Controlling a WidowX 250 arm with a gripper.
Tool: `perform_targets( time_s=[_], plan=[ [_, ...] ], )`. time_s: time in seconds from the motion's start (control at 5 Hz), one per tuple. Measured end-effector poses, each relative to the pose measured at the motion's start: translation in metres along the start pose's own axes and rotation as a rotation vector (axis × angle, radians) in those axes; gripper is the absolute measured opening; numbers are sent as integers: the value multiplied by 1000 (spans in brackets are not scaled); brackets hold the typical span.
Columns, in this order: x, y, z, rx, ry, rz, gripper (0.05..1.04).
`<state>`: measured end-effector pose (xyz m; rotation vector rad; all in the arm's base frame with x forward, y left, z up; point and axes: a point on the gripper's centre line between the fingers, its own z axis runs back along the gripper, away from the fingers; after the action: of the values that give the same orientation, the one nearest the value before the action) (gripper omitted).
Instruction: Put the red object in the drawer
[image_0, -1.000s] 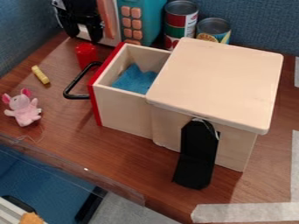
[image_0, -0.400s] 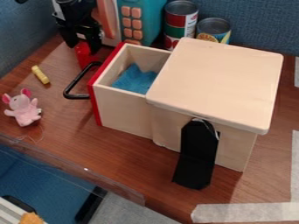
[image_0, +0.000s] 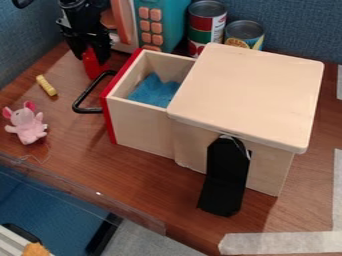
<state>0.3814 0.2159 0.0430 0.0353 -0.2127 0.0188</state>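
The black pincer (image_0: 89, 52) is at the top of the red object (image_0: 92, 67), on the table (image_0: 127, 172) beside the open drawer (image_0: 140, 122); whether it is clenched, I cannot tell.

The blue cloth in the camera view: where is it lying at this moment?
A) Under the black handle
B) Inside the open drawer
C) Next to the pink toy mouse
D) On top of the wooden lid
B: the blue cloth lies between the wooden walls of the open drawer, behind its red front.
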Motion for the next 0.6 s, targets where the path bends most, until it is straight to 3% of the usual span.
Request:
perform_targets(
  time_s=[0.4,0.6],
  plan=[
    [-2,4,-2,20,0,-10,727],
    [-8,0,3,-17,13,-28,727]
  ],
)
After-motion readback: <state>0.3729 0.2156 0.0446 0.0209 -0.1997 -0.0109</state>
